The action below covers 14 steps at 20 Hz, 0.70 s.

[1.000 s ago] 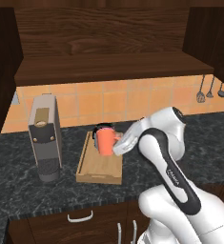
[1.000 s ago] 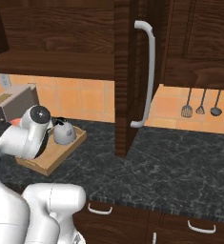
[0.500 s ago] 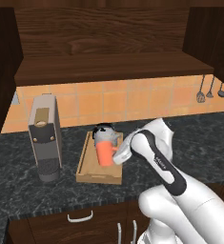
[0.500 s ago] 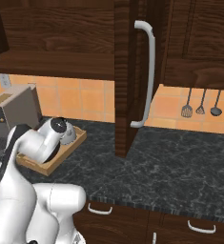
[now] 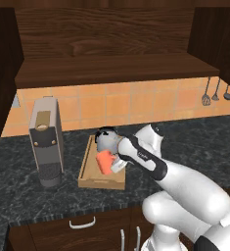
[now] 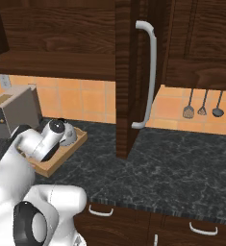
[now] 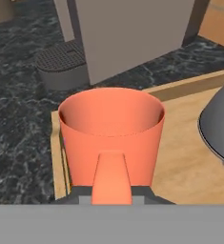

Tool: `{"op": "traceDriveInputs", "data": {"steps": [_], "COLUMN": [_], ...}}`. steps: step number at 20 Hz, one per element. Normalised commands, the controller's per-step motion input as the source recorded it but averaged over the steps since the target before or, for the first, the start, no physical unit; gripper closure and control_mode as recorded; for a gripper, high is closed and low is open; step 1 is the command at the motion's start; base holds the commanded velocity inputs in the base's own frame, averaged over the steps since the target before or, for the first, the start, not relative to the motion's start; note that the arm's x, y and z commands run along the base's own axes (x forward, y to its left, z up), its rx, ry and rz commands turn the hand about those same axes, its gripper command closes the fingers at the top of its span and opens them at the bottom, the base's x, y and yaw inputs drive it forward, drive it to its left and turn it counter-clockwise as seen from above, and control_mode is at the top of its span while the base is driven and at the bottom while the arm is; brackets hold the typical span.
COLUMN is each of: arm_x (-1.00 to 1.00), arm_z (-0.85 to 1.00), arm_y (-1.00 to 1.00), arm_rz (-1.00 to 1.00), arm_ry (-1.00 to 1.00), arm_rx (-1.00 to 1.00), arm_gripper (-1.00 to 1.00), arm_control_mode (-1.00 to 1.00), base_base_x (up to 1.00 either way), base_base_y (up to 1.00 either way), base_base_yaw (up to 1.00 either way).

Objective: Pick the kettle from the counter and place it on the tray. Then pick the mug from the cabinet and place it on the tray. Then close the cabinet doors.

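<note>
Jaws [image 7: 111,198] are clamping the mug [image 7: 111,136] by its handle, the orange handle strip running down between the two dark tips at the bottom of the hand view. The mug is sitting upright with its open mouth facing the camera, over the near front corner of the tray [image 7: 189,143]; whether its base is touching the tray floor cannot be told. In the left base view the mug [image 5: 105,161] is showing just in front of the kettle [image 5: 106,140], with the jaws [image 5: 117,165] beside it on the arm's side.

Taking the tray as the landmark: the kettle [image 7: 220,128] is standing inside it, behind the mug and close to it, its grey dome edging into the hand view. In the right base view the kettle [image 6: 65,134] is peeking out past the arm's white joint, on the tray [image 6: 66,150]. The coffee machine [image 5: 46,140] is standing just beyond the tray's left rim [image 5: 87,162], near but not touching it. The tray is lying flat on the countertop [image 5: 195,142]. Above the tray, the cabinet [image 5: 106,49] is standing open, its shelf [image 5: 111,68] bare. To the tray's right, a door [image 6: 133,72] is hanging open edge-on, with its long bar handle [image 6: 148,77] facing the room. Utensils [image 6: 203,105] are hanging on the tiled wall further right.
</note>
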Motion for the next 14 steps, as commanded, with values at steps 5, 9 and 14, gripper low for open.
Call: {"op": "traceDriveInputs", "data": {"steps": [5,9,14], "arm_x": [0.3,0.07,0.12], "arm_z": [-0.32,-0.3,-0.29], "arm_y": [0.08,0.0,0.0], "arm_rz": [0.05,0.13,0.11], "arm_ry": [-0.1,-0.03,0.0], "arm_rx": [-0.03,0.0,0.0], "arm_gripper": [1.0,1.0,1.0], "arm_control_mode": [-1.0,-1.0,-1.0], "base_base_x": [0.0,0.0,0.0], "base_base_y": [0.0,0.0,0.0], "base_base_yaw": [0.0,0.0,0.0]}}
